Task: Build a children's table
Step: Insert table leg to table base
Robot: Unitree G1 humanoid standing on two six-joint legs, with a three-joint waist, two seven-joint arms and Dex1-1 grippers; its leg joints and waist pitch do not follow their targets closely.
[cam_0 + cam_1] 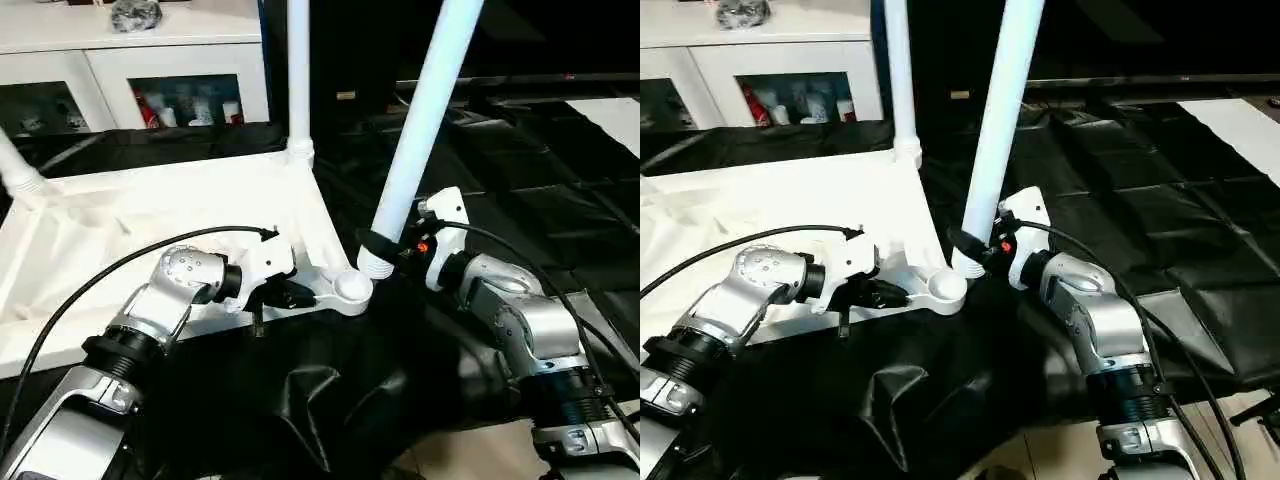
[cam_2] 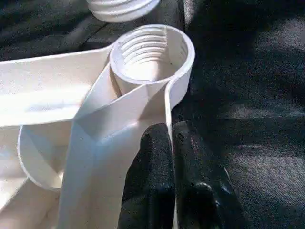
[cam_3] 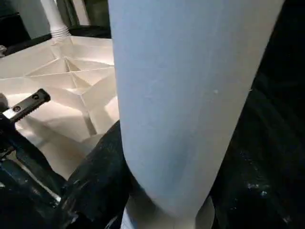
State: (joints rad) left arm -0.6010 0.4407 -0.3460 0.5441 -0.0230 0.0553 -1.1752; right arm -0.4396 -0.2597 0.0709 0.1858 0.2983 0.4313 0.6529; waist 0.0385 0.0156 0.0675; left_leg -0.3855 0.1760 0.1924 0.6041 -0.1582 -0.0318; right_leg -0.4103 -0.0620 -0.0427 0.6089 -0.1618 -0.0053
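Tabletop upside down on black cloth. Left gripper pinches its rim wall just behind the empty corner socket. Right gripper clamps a tilted leg near its base, beside that socket.

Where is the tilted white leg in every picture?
Left eye view: leg slants up, centre-right.
Right eye view: leg slants up the middle.
Left wrist view: leg's threaded end, top edge.
Right wrist view: leg close up, centre.
Landmark: the corner socket beside its lower end.
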